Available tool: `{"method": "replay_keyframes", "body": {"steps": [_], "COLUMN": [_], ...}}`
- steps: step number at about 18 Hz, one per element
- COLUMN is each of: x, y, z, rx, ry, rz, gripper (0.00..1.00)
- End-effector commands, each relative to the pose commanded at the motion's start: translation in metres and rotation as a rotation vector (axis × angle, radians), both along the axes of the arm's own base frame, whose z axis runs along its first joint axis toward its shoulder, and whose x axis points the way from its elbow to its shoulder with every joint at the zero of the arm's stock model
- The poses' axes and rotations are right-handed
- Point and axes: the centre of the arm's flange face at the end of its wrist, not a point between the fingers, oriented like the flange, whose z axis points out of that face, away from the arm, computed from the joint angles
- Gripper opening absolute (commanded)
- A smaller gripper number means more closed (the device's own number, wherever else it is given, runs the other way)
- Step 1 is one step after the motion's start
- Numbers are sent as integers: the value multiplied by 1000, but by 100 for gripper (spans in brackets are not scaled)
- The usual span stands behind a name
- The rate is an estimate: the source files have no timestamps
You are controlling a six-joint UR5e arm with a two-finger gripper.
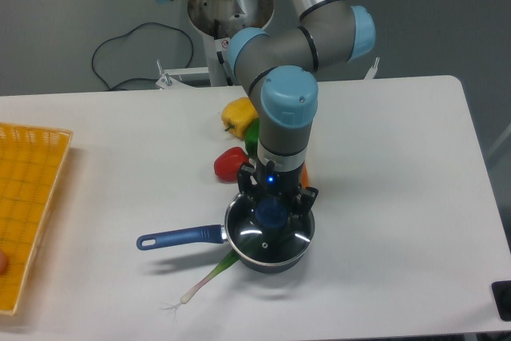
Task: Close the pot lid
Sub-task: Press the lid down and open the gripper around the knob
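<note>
The pot [267,255] is a small dark saucepan near the table's front, its blue handle [180,237] pointing left. The clear glass lid [270,234] with a metal rim sits over the pot's mouth, roughly level and lined up with it. My gripper [271,211] points straight down above the lid's centre. Its fingers are shut on the lid's blue knob [270,213]. Whether the rim rests fully on the pot I cannot tell.
A red pepper [231,163], a yellow pepper [239,113] and a partly hidden green pepper [252,138] lie just behind the pot. A spring onion [204,279] sticks out from under the pot toward the front left. An orange basket [30,205] stands at the left edge.
</note>
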Motion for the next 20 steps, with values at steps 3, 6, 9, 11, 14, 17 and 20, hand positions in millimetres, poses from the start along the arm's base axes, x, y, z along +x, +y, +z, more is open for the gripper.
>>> {"method": "replay_keyframes", "body": {"steps": [3, 6, 9, 11, 14, 17, 20], "x": [1, 1, 6, 6, 6, 5, 5], "y": [-1, -1, 3, 3, 3, 4, 4], "z": [-3, -5, -8, -10, -9, -12, -13], "rx": [-10, -13, -20, -21, -20, -25, -26], "ry": [0, -1, -3, -4, -3, -5, -6], "rz": [-2, -2, -10, -10, -10, -12, -13], "gripper": [39, 39, 39, 39, 39, 40, 41]}}
